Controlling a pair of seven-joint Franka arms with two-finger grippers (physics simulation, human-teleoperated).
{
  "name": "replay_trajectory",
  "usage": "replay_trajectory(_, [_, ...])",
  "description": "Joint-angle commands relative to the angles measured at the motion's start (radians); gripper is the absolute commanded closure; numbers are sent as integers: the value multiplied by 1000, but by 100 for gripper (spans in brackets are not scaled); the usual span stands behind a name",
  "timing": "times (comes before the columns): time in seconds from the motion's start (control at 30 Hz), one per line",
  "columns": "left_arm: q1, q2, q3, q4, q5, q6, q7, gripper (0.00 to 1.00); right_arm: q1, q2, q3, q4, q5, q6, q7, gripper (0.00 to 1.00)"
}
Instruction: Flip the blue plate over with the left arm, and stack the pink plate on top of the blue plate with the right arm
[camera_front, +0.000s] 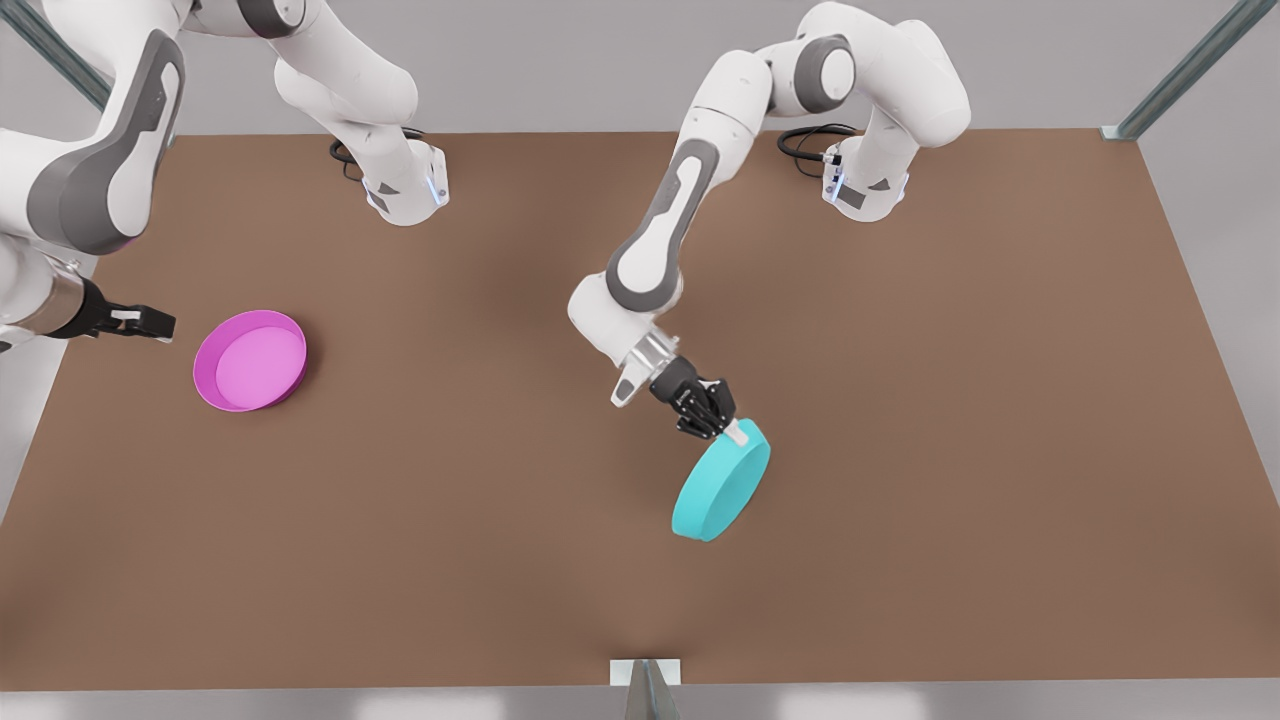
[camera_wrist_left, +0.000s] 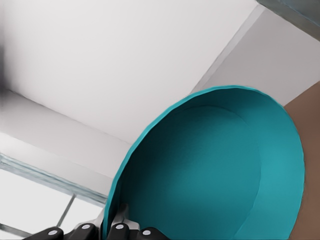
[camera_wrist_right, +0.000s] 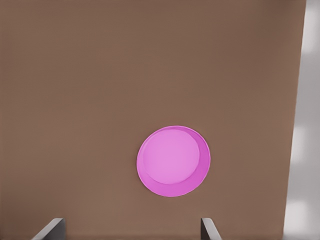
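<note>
The left pincer (camera_front: 733, 432) is clamped on the rim of the blue plate (camera_front: 722, 480), holding it tilted on edge above the brown worktop (camera_front: 900, 400). The right pincer (camera_front: 165, 324), fingers spread, hovers near the upright pink plate (camera_front: 250, 360) at the front view's left.

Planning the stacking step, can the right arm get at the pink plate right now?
Probably yes. The right gripper is open, beside the pink plate, which sits upright with bare table around it. The left gripper holds the blue plate well away.
</note>
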Motion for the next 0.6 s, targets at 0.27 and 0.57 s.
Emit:
replay_trajectory(0.27, [7, 97, -160, -40, 295, -159, -1260, 79, -17, 2, -1, -1, 23, -7, -20, 0])
replay_trajectory(0.57, [3, 136, -244, -29, 289, -179, -1312, 79, -17, 2, 0, -1, 23, -7, -20, 0])
